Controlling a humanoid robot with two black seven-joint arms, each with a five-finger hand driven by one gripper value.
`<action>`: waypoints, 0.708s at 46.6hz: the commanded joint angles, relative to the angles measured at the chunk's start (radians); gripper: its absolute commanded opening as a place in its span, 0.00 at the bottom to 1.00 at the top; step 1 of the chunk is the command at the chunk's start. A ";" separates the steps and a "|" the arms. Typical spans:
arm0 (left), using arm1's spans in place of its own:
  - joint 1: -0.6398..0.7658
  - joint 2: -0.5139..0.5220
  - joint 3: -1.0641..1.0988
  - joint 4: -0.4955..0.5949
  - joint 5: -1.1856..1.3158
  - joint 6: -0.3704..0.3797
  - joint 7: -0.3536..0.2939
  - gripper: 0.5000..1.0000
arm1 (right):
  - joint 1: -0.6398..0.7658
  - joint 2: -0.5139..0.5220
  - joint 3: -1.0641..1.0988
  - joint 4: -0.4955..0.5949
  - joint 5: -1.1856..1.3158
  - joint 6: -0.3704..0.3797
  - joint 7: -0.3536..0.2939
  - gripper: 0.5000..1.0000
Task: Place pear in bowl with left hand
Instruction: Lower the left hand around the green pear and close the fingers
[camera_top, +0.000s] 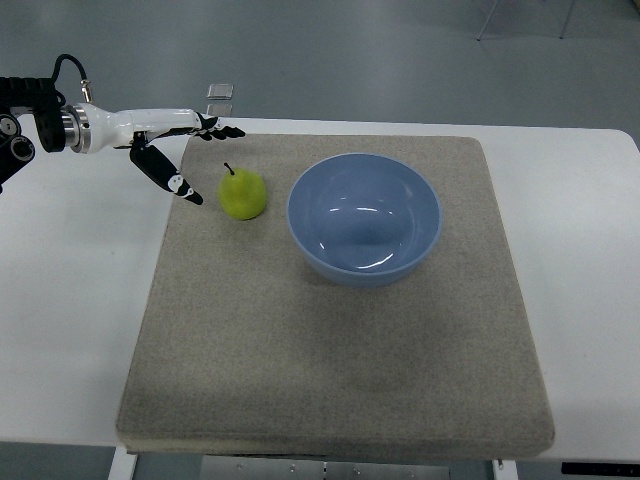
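Note:
A yellow-green pear (243, 193) with a dark stem stands on the grey mat (330, 340), just left of the blue bowl (365, 219). The bowl is empty and sits at the mat's upper middle. My left hand (200, 158) reaches in from the upper left and hovers at the mat's top-left corner. It is a short way left of the pear and not touching it. Its fingers are spread, with the thumb pointing down toward the pear, and they hold nothing. The right arm is out of the picture.
The mat lies on a white table (70, 300). A small clear block (220, 92) sits at the table's far edge behind the hand. Grey floor lies beyond the table.

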 joint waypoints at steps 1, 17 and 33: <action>-0.008 -0.001 0.012 0.000 0.058 0.003 0.000 0.98 | 0.000 0.000 0.000 0.000 0.000 0.000 0.001 0.85; -0.035 -0.070 0.014 0.013 0.127 0.020 0.005 0.97 | 0.000 0.000 0.000 0.000 0.000 0.000 0.001 0.85; -0.035 -0.126 0.057 0.039 0.243 0.097 0.005 0.96 | 0.000 0.000 0.000 0.000 0.000 0.000 -0.001 0.85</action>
